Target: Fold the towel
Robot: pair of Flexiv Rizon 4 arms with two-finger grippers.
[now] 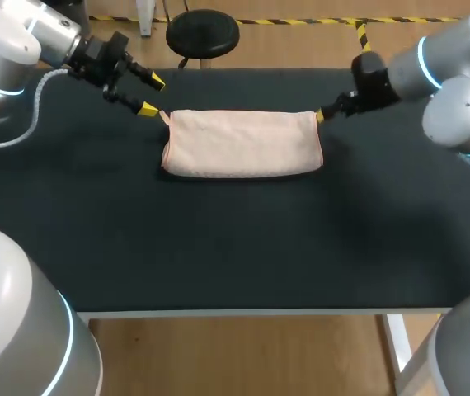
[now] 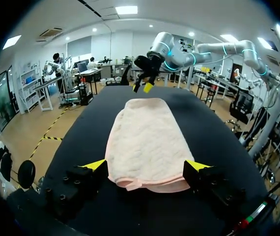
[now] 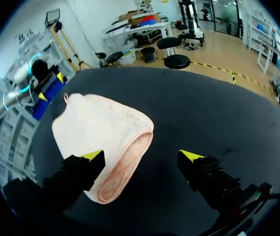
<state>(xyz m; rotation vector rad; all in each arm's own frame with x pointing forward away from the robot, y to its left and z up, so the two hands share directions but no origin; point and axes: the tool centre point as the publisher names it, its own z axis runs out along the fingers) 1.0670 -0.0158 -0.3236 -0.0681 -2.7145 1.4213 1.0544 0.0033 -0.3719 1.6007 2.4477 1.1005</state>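
Towel [image 1: 242, 143], folded strip at upper mid of head view, looks soft, light, floppy; L gripper [image 1: 152, 95] & R gripper [image 3: 144, 156] both spread at its short ends, so prob. best pinch end corners.

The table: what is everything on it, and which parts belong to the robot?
table: one, black, spanning the head view.
towel: one, pale pink, folded to a long strip, lying flat on the table's far middle.
arms: two, white and grey, left arm coming in from the far left, right arm from the far right.
left gripper: one, black with yellow tips, open, at the towel's left end.
right gripper: one, black with yellow tips, open, at the towel's right end, with the towel beside one finger.
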